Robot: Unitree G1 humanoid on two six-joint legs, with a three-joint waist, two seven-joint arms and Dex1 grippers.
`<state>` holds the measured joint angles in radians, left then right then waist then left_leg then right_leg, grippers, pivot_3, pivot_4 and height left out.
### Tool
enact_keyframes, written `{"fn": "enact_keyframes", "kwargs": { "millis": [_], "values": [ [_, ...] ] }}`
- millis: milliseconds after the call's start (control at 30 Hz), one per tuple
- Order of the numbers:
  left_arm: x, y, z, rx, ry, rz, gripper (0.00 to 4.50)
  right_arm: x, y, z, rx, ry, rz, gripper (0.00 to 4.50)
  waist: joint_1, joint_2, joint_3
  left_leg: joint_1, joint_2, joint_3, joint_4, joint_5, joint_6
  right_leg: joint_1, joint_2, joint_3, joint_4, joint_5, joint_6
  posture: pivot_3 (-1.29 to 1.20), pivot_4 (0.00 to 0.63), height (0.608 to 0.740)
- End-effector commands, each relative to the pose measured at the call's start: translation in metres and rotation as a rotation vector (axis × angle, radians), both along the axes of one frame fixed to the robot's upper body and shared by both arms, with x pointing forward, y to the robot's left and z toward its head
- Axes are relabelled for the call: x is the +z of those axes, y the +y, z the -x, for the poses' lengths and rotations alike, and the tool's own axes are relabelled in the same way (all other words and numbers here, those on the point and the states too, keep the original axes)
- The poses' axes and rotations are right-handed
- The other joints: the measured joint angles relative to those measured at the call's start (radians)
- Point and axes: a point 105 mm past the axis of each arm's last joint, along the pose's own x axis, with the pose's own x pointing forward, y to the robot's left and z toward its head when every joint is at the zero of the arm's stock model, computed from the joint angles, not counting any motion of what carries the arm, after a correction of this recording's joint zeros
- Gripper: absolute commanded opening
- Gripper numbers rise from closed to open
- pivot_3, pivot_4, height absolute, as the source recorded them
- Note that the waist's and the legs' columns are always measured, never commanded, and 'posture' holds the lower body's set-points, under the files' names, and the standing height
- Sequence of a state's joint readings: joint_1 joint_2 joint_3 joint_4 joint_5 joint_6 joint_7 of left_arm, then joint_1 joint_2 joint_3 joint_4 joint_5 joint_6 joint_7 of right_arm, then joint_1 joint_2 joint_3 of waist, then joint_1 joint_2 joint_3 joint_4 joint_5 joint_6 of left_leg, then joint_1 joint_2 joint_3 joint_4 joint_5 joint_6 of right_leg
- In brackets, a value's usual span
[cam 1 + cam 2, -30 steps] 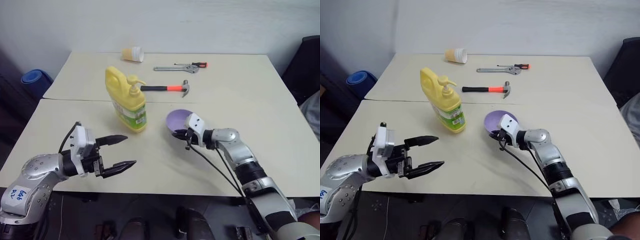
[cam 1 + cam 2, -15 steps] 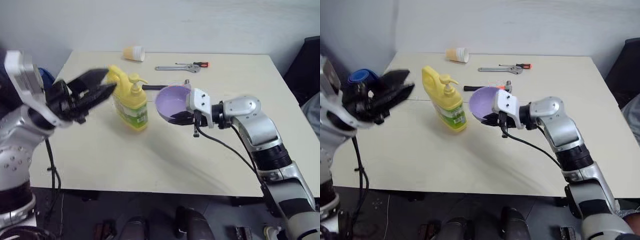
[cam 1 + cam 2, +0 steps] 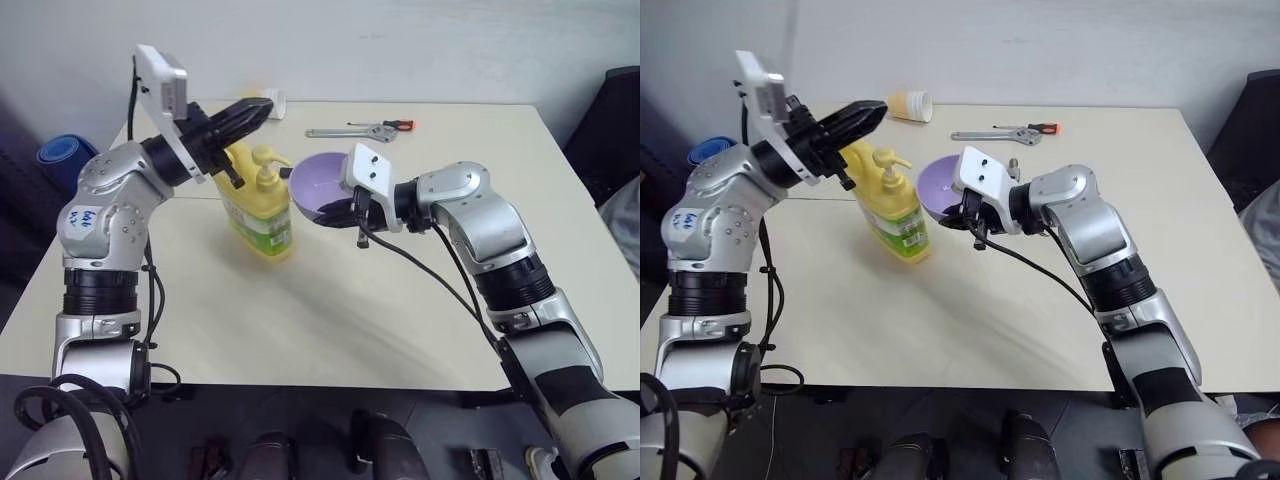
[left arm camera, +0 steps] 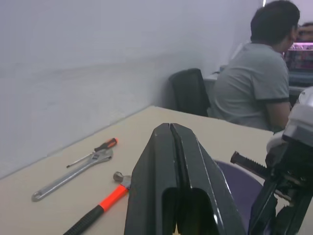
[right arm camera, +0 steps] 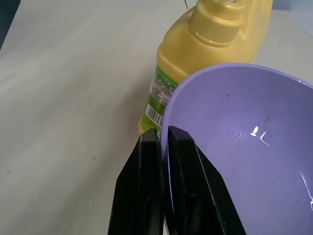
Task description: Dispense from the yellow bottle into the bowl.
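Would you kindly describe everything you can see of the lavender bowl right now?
The bowl is small, round and lavender-purple, of smooth, plain plastic with a glossy inside that looks empty. It is off the table, held in the air and tilted. The right tool is shut on its rim, one finger inside and one outside. It hangs right beside the yellow bottle, next to the pump top; whether the two touch cannot be told. The shut left tool is above the bottle and apart from the bowl.
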<state>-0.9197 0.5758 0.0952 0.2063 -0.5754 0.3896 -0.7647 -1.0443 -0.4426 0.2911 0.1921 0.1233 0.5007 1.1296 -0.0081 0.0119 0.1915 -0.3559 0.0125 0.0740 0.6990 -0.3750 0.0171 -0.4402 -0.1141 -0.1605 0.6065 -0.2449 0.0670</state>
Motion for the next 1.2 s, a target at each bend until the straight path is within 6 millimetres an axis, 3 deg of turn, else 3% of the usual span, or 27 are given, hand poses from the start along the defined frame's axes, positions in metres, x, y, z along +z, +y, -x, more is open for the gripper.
{"fn": "enact_keyframes", "kwargs": {
  "millis": [33, 167, 367, 967, 1200],
  "values": [
    [0.006, 0.001, -0.002, 0.024, -0.012, -0.003, 0.01, 0.022, 0.006, 0.005, 0.027, -0.06, -0.019, 0.0, 0.0, 0.0, 0.0, 0.0, 0.0, 0.0, 0.0, 0.0, 0.0, 0.0, 0.0, 0.0, 0.0, 0.0, 0.0, 0.0, 0.15, 0.74],
    [-0.014, -0.002, -0.014, 0.055, 0.075, -0.049, 0.01, 0.026, 0.009, 0.006, 0.033, -0.055, -0.032, 0.0, 0.002, 0.0, 0.0, 0.0, 0.001, 0.001, 0.001, 0.0, 0.0, -0.001, -0.001, 0.001, 0.001, 0.0, 0.0, 0.0, 0.15, 0.74],
    [-0.037, -0.007, -0.016, 0.04, 0.168, -0.132, 0.01, 0.029, 0.011, 0.007, 0.033, -0.036, -0.059, 0.0, 0.003, -0.001, 0.0, 0.0, 0.001, 0.001, 0.001, 0.0, 0.0, -0.001, -0.001, 0.002, 0.002, 0.0, 0.0, 0.0, 0.15, 0.74],
    [-0.089, -0.009, -0.027, 0.143, 0.311, -0.271, 0.01, 0.027, 0.013, 0.009, 0.031, -0.008, -0.078, 0.0, 0.004, -0.001, -0.003, 0.005, 0.001, 0.003, 0.002, 0.0, 0.0, 0.003, -0.001, 0.004, 0.005, 0.0, 0.0, 0.0, 0.15, 0.74],
    [-0.092, -0.009, -0.026, 0.149, 0.332, -0.224, 0.01, 0.028, 0.012, 0.009, 0.027, 0.0, -0.083, 0.0, 0.004, -0.002, -0.004, 0.018, 0.002, 0.003, -0.001, 0.0, 0.0, 0.015, -0.002, 0.005, 0.003, 0.0, 0.0, 0.0, 0.15, 0.74]
  ]
}}
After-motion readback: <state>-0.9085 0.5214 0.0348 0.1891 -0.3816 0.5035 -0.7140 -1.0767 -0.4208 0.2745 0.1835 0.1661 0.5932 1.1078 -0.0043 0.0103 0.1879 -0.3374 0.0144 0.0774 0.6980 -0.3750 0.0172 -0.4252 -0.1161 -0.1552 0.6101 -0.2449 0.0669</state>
